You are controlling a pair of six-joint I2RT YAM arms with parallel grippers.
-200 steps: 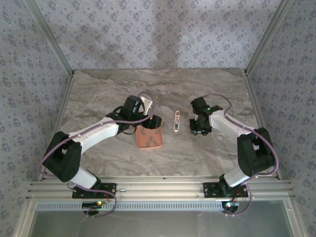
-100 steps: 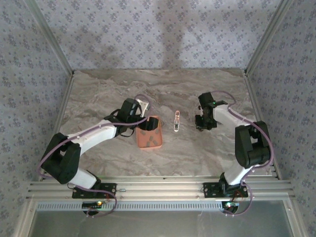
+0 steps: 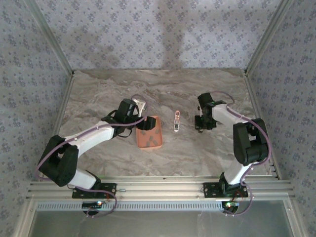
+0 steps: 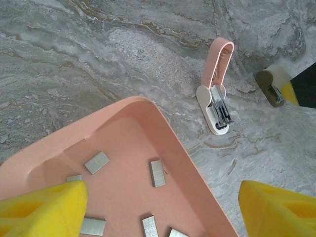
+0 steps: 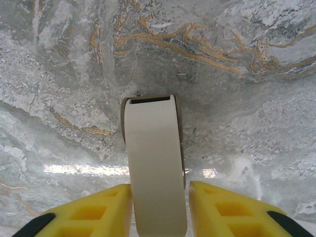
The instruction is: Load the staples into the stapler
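From above, we see the left gripper (image 3: pixel 144 124) hanging over the far end of the salmon tray (image 3: pixel 152 140) on the marble table (image 3: pixel 98 89). The stapler (image 3: pixel 176 121) lies just right of the tray, and the right gripper (image 3: pixel 203 124) is farther right again. The left wrist camera gives us what that view cannot. Its jaws are spread wide, one finger over the tray and the other past its rim. Loose staples (image 4: pixel 96 162) are scattered on the tray floor, and the stapler is flipped open with its metal channel bared. The right wrist camera shows us yellow fingers (image 5: pixel 113 195) narrowly flanking a pale block (image 5: pixel 154 163); we cannot tell whether they grip it.
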